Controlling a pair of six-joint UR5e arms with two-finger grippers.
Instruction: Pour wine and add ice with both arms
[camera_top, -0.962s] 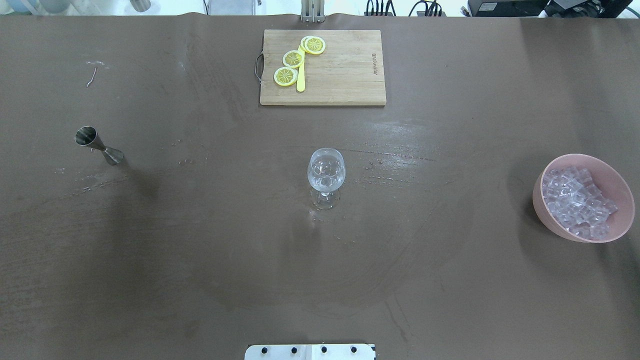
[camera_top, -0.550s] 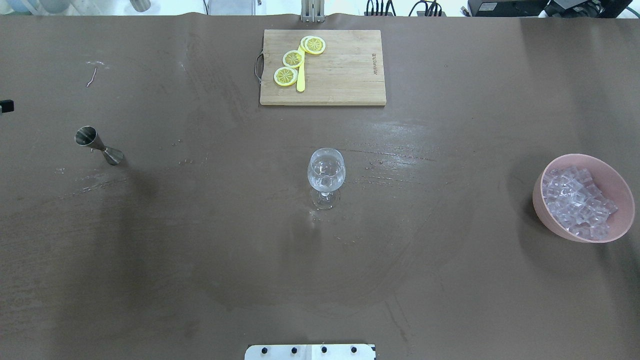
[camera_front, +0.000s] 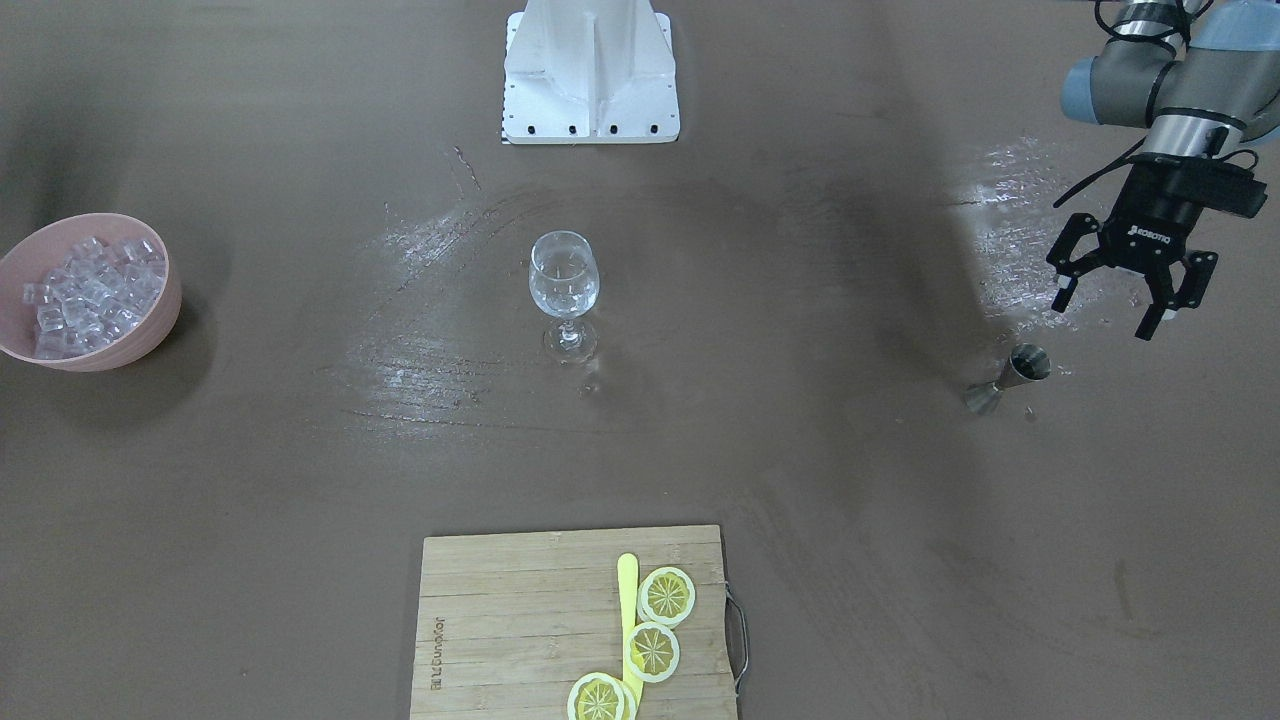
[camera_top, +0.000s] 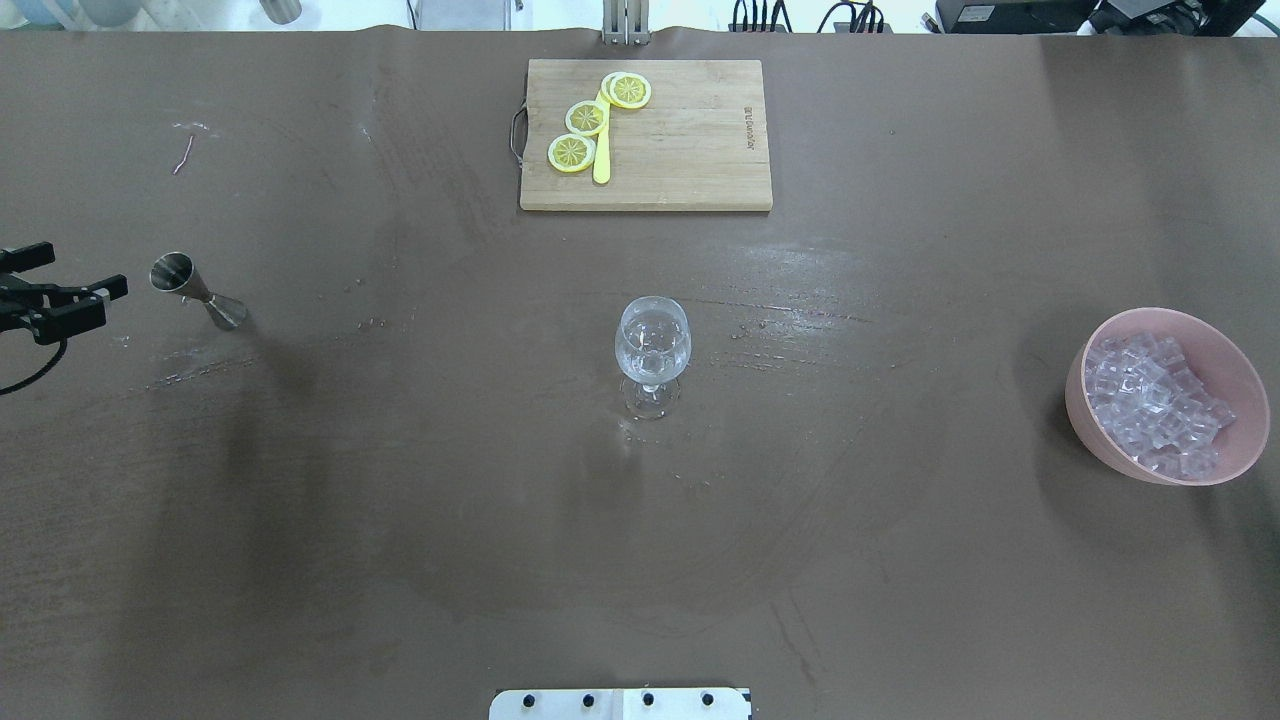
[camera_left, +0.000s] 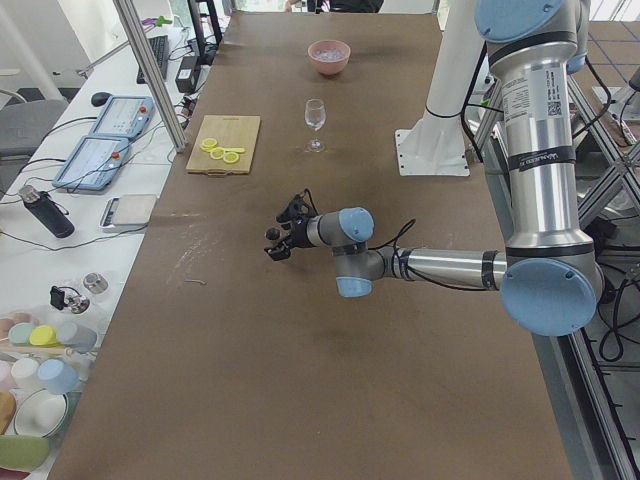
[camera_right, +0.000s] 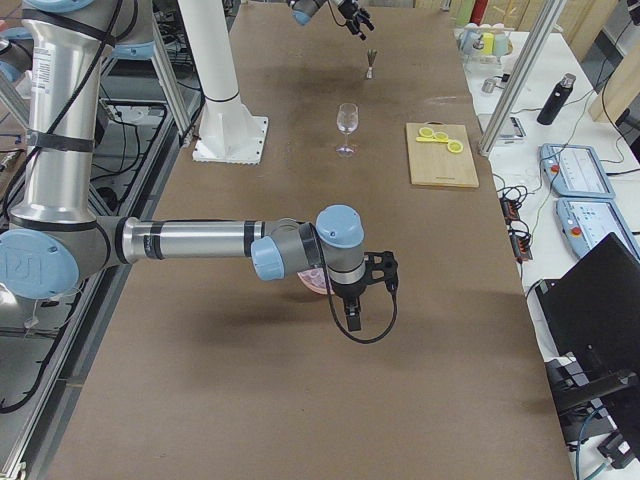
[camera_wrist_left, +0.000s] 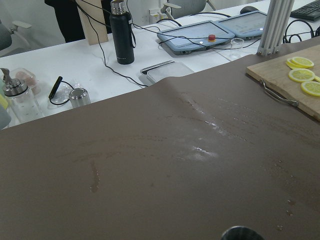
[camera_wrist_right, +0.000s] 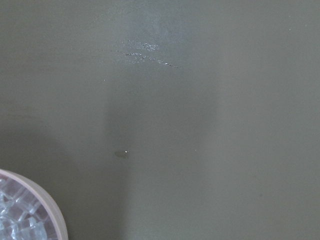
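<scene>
- Overhead exterior view: the brown table (camera_top: 400, 520) is seen laid out as a workstation, with one supply set at each end and the target between them, judged reachable by both arms.
- The left arm (camera_front: 1150, 85) is brought in over the table's left end. Its gripper (camera_front: 1106, 310) is spread wide and empty, just beside the jigger, which is judged to be an approach for a grasp.
- The right arm (camera_right: 190, 240) is stretched over the right end, with the right gripper (camera_right: 360, 300) held near the bowl. Its jaws are parted wide.
- The cutting board (camera_top: 680, 140) with lemon slices (camera_top: 572, 152) is kept at the far edge, probably clear of the pouring path.
- The pink bowl (camera_top: 1075, 405) is placed well apart from the glass.
- The wine glass (camera_top: 652, 345) is stood upright at the centre.
- The jigger (camera_top: 197, 290) is stood upright, apparently so its waist can be gripped.
- The ice (camera_top: 1150, 400) is heaped in the bowl; none is held.
</scene>
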